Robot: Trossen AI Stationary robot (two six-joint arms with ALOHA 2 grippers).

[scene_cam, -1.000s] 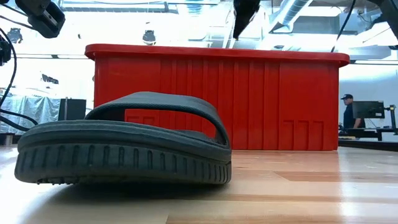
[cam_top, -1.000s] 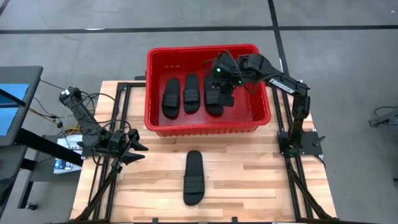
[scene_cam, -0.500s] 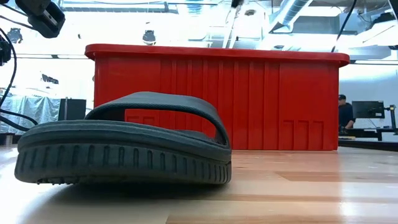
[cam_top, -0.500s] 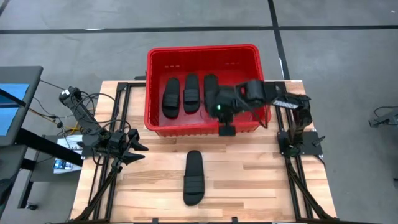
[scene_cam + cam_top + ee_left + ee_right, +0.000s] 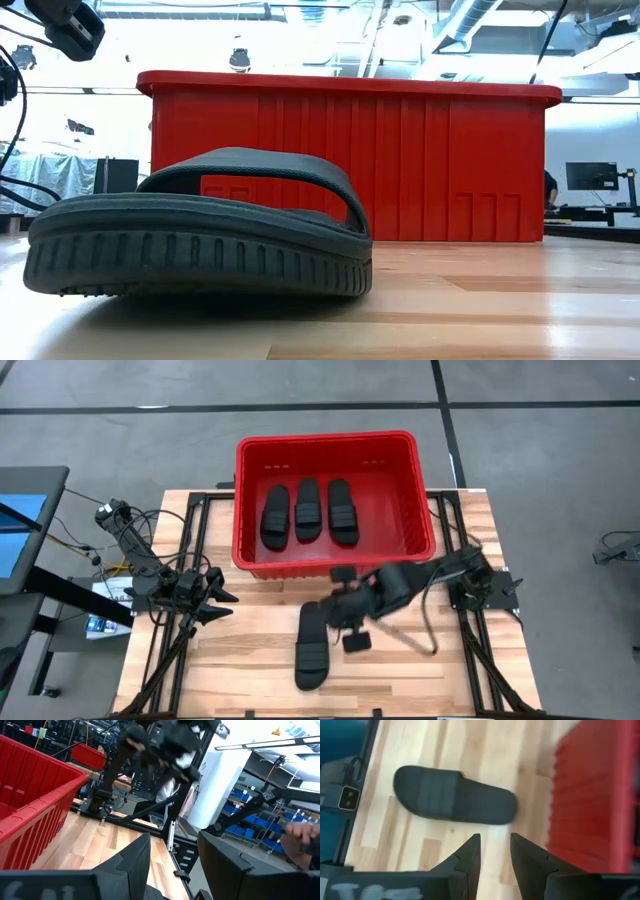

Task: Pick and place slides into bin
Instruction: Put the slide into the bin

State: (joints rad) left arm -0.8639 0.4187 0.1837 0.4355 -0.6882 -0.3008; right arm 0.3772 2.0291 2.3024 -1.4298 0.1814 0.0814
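Three black slides (image 5: 305,512) are seen side by side on the floor of the red bin (image 5: 249,475) at upper centre of the high view; the low view hides them behind the bin's ribbed plastic wall (image 5: 440,165). A fourth slide (image 5: 310,645) lies alone on the desk (image 5: 240,670) at lower centre of the high view, apart from the bin. In the low view its matte sole with a grooved edge and its wide arched strap (image 5: 200,240) fill the lower left, detail that is lost from above. The ribbing across the strap is shown by the high view and the right wrist view (image 5: 452,795), along with the pale wooden planks of the desk.

The right tool (image 5: 345,628) is held just beside that slide, on its right in the high view; its fingers (image 5: 465,857) are seen parted with nothing between them. The left tool (image 5: 222,597) waits at the desk's left edge, its fingers (image 5: 132,860) spread and empty.
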